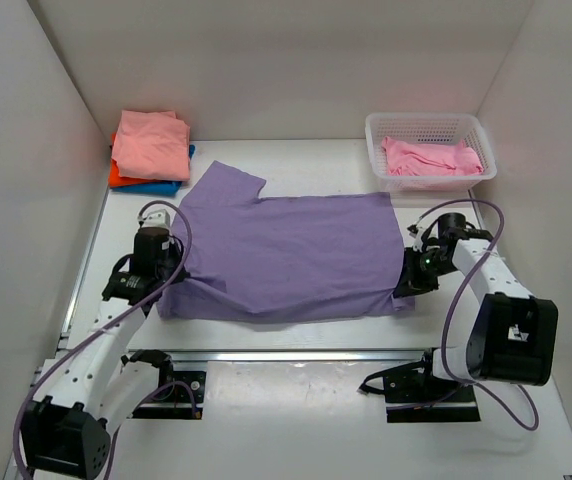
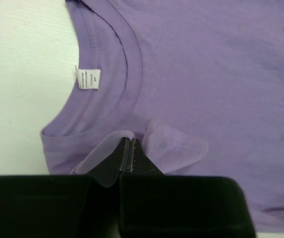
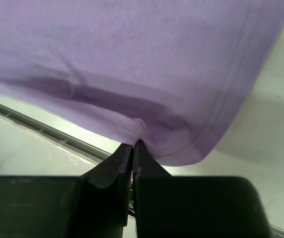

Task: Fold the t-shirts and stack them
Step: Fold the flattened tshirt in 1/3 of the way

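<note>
Lavender t-shirt (image 1: 286,255) lay spread between the two grippers. Left gripper (image 2: 130,145) was closed on a fold of cloth just beside the collar; right gripper (image 3: 133,145) pinched the hem corner, which apparently hung slightly clear of the table (image 1: 296,160).

You are in a robot lab cell: plain white panels (image 1: 266,70) stand around the white table (image 1: 306,160) on three sides.
</note>
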Available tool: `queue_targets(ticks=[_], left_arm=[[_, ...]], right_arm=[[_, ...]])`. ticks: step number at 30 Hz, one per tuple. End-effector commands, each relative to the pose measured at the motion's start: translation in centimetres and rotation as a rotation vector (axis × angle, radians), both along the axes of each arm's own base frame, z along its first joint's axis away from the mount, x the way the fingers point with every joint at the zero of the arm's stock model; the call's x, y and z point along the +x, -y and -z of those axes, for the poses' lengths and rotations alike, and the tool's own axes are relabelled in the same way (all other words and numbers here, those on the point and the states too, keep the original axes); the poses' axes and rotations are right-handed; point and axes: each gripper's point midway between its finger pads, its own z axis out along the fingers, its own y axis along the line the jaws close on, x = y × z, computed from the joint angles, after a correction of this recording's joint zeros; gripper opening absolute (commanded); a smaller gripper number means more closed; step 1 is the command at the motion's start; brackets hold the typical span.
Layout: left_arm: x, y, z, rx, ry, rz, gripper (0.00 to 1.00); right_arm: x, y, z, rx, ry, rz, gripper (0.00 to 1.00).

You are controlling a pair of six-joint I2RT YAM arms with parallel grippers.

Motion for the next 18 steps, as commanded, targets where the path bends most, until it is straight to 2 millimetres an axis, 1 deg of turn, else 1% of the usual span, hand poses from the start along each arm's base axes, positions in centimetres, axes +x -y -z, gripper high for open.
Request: queue_targets(ticks=[1,4,5,8,12,14,16,18], left_arm=[[2.6,-0.7,-2.2,0.036,0.106,-0.001,0.0],[3.0,-0.8,-1.7,0.036,0.106,0.002,0.0],[3.0,-0.5,-1.3,0.034,0.1,0.009,0.0],[3.6,-0.6,-1.2,0.025,0.104,0.0,0.0],[3.7,-1.8,-0.5,0.065,0.093,-0.032,0.0],[3.7,-1.9,-0.4,0.077,0.089,-0.036,0.0],[3.5,-2.3,0.6,0.085,0.063,-0.048,0.0],[3.7,-2.5,1.0,0.081,0.061,-0.055,0.0]], right_arm=[[1.9,0.8,-0.3,-0.028,0.029,-0.012,0.0],[2.6,1.0,0.1,-0.034,0.02,-0.015,0.0],[2.6,1.0,0.3,-0.027,0.007,-0.013,0.0],[3.3,1.2,0.5,-0.041,0.022,-0.025,0.0],[4.0,1.2,1.1,-0.045,0.017,-0.033,0.0],[4.7,1.3,1.0,-0.058,0.028,-0.043,0.0],[5.6,1.4,0.9,-0.074,0.048,-0.057,0.0],[6.4,1.5,1.0,-0.084,0.057,-0.057,0.01]])
